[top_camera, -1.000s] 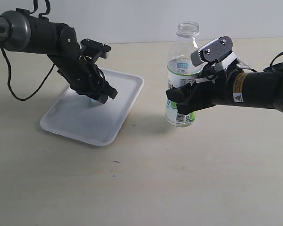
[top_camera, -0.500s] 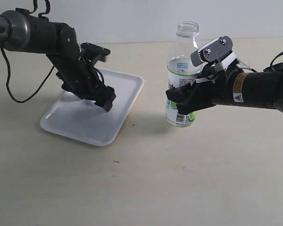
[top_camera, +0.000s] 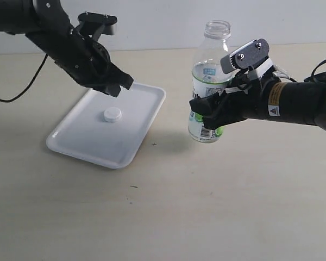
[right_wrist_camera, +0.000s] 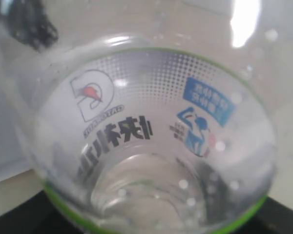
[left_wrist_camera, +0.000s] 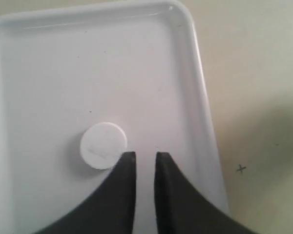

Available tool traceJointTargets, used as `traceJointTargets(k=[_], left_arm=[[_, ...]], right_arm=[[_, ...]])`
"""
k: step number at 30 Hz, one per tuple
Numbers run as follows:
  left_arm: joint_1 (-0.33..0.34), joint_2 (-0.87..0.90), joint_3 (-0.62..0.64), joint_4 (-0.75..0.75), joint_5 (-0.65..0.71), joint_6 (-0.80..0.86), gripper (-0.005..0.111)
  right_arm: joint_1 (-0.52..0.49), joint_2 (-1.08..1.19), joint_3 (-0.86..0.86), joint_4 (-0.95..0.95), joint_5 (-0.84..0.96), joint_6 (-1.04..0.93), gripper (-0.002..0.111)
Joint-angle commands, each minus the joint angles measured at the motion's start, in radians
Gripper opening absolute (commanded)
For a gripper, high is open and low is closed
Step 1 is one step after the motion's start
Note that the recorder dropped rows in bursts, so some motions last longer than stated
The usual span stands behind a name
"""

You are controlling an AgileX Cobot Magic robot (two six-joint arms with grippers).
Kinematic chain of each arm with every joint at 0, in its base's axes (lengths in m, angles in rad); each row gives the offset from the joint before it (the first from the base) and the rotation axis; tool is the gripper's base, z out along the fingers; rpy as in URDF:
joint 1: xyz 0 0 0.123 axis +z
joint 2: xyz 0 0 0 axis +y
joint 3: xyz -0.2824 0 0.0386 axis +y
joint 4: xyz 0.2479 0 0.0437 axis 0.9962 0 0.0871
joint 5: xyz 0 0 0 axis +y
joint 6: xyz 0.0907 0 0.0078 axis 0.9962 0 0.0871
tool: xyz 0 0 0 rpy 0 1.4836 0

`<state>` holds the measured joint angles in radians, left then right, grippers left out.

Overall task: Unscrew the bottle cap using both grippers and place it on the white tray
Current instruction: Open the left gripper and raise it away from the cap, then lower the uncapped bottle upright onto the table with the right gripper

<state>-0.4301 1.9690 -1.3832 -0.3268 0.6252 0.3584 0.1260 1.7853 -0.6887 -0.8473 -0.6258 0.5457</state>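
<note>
Bottle cap (top_camera: 112, 114) looks light and hard, so pinch its sides; left tool (left_wrist_camera: 145, 155) almost pressed together, right tool (top_camera: 205, 113) pinching bottle (top_camera: 209, 76).

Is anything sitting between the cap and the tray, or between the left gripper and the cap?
Nothing visible. The bottle cap lies flat on the white tray; the left gripper hangs above it, jaws nearly closed and empty. The bottle is off to the side in the right gripper.

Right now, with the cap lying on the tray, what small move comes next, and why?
Probably draw the left hand up and away: the bottle cap lies flat on the white tray, the hand holds nothing, and the right hand grips the open bottle.
</note>
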Motion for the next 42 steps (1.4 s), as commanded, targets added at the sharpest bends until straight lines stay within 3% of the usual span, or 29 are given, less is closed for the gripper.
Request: traceJointTargets(k=[1,9,20,32,42], left_arm=[[0.001,-0.081,0.155,-0.186,-0.183,0.177,0.0],[0.001,-0.243,0.301,-0.348,-0.319,0.321,0.0],[-0.001,-0.397,0.412,-0.379,-0.413,0.321,0.0],[-0.001,-0.42,0.45,-0.389,-0.437,0.322,0.0],[-0.001,-0.422,0.45,-0.389,-0.434,0.322,0.0]], right_arm=[[0.002,-0.004,0.063,0.089,-0.17,-0.118,0.0],[0.002,-0.006,0.241,0.318,-0.386,-0.34,0.0],[0.002,-0.006,0.352,0.206,-0.413,-0.332,0.0],[0.002,-0.006,0.371,0.129,-0.348,-0.361,0.001],[0.002,-0.006,0.371,0.091,-0.29,-0.365,0.065]])
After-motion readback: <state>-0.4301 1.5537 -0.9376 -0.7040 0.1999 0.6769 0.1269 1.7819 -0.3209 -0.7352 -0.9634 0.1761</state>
